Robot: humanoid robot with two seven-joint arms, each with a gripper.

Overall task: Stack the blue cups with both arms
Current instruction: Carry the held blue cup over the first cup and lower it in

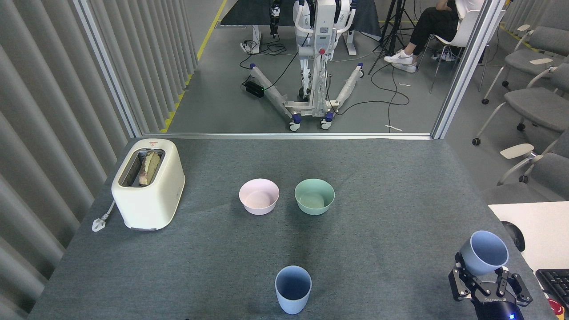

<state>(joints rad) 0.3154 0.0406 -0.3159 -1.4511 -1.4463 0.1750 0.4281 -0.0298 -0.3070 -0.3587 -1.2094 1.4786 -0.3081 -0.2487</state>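
Observation:
One pale blue cup (293, 289) stands upright on the grey table near the front edge, at the middle. The second blue cup (483, 252) is held at the lower right, tilted with its mouth facing up and toward me. My right gripper (485, 284), black with several jointed fingers and a small blue light, is shut on that cup's lower part. The held cup is well to the right of the standing cup. My left gripper is out of view.
A pink bowl (259, 196) and a mint-green bowl (314, 196) sit side by side at mid-table. A cream toaster (148, 182) with bread stands at the left. A white desk with a keyboard (554, 281) adjoins the table's right edge.

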